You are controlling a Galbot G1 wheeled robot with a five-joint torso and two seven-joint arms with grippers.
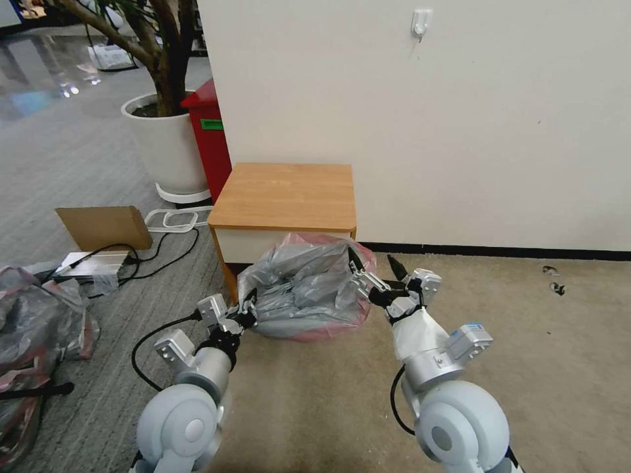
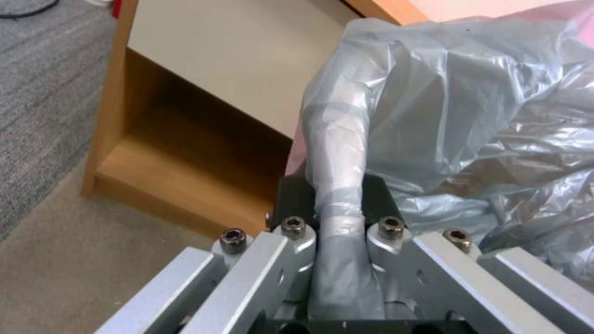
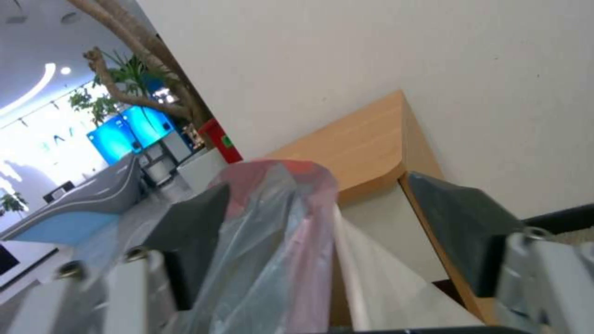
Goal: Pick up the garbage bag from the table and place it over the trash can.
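Observation:
The garbage bag [image 1: 302,289], crinkly grey plastic with a pinkish-red edge, is spread out low in front of the table [image 1: 286,194], between my two grippers. My left gripper [image 1: 246,315] is shut on a twisted strand of the bag's near-left edge [image 2: 337,185]. My right gripper [image 1: 378,266] is at the bag's right edge with its fingers wide apart. In the right wrist view the bag [image 3: 278,232] drapes loosely between those fingers and lies against one of them. The trash can is hidden.
A red bin [image 1: 209,131] and a white plant pot [image 1: 167,144] stand left of the table, against the wall. Cardboard [image 1: 105,226], cables and a heap of similar bags [image 1: 33,328] lie on the floor at the left. Bare carpet extends to the right.

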